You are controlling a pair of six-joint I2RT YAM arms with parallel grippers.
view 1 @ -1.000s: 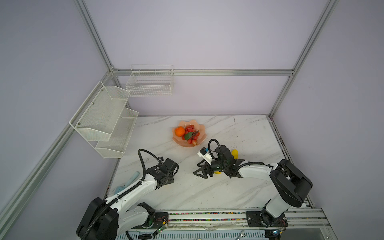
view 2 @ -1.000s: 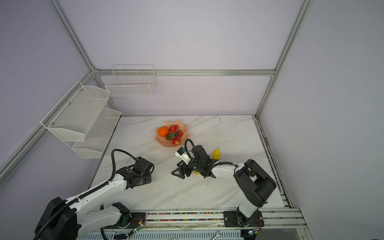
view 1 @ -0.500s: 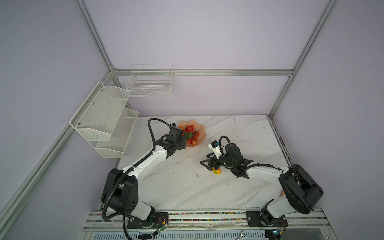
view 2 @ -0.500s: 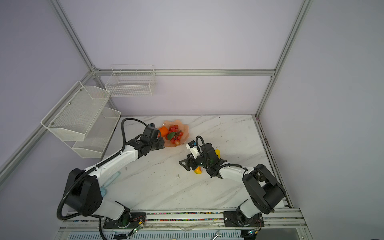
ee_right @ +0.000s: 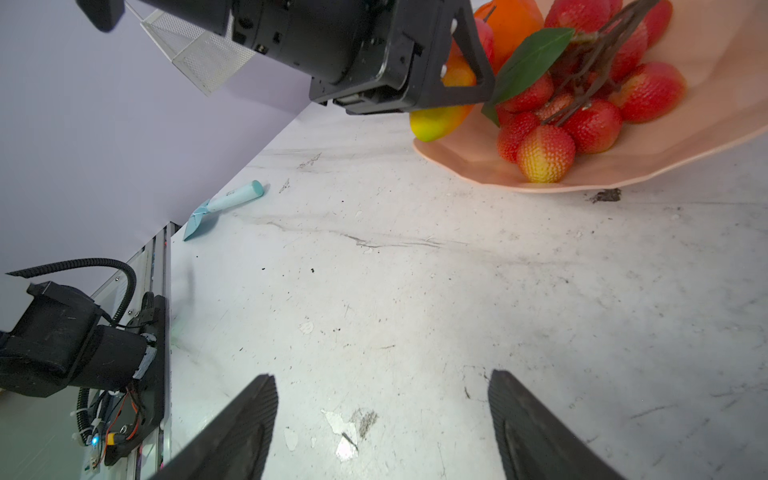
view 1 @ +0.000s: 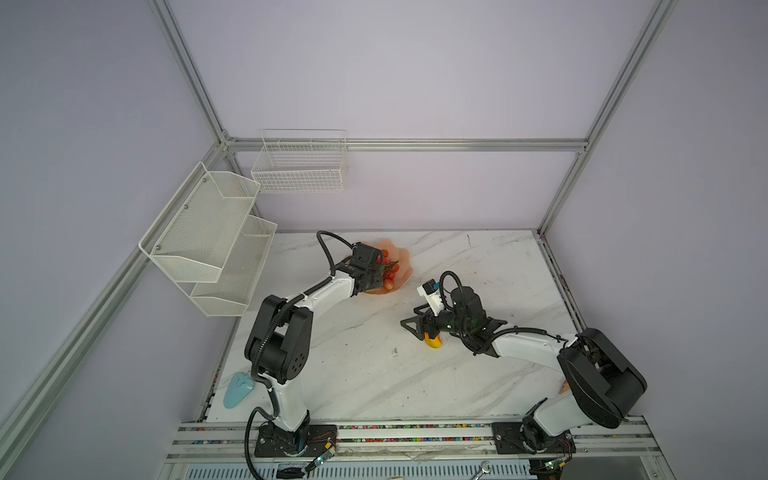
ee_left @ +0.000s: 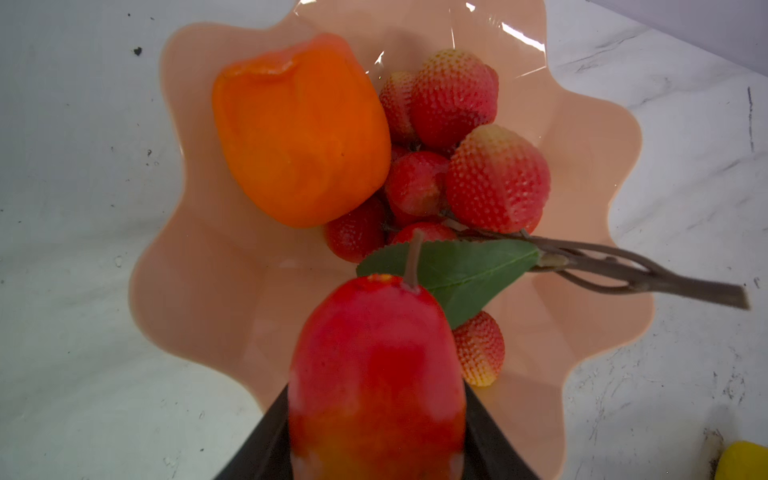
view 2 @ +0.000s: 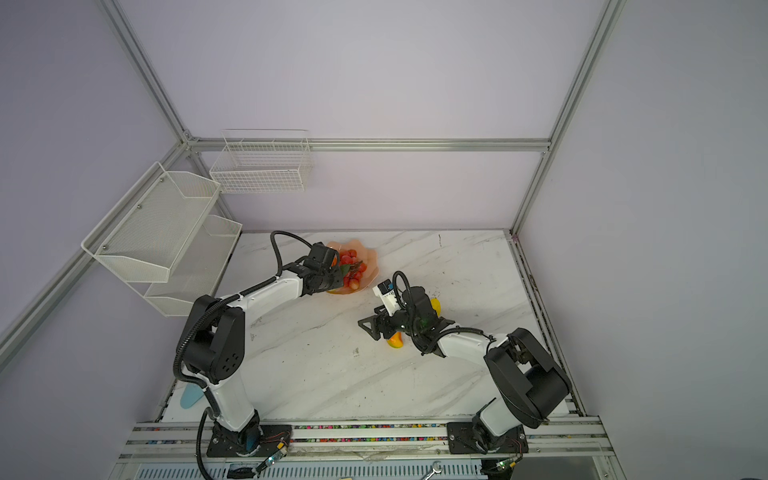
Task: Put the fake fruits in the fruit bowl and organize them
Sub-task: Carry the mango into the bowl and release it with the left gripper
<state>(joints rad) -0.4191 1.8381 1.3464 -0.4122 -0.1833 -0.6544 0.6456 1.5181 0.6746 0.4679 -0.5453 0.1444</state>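
Note:
The peach-pink fruit bowl stands at the back middle of the table. In it lie the orange and the red berry cluster with its green leaf. My left gripper hangs over the bowl's near side, shut on a red-to-yellow mango. My right gripper stands open over bare table. A second mango lies under its wrist. The yellow fruit lies behind that arm.
White wire baskets and mesh shelves hang on the back and left walls. A light-blue tool lies at the table's front left edge. The left arm's base stands at the front rail.
The left arm has swung from the front left of the table to the bowl and now holds the mango over it. The right gripper has shifted slightly right and stays open.

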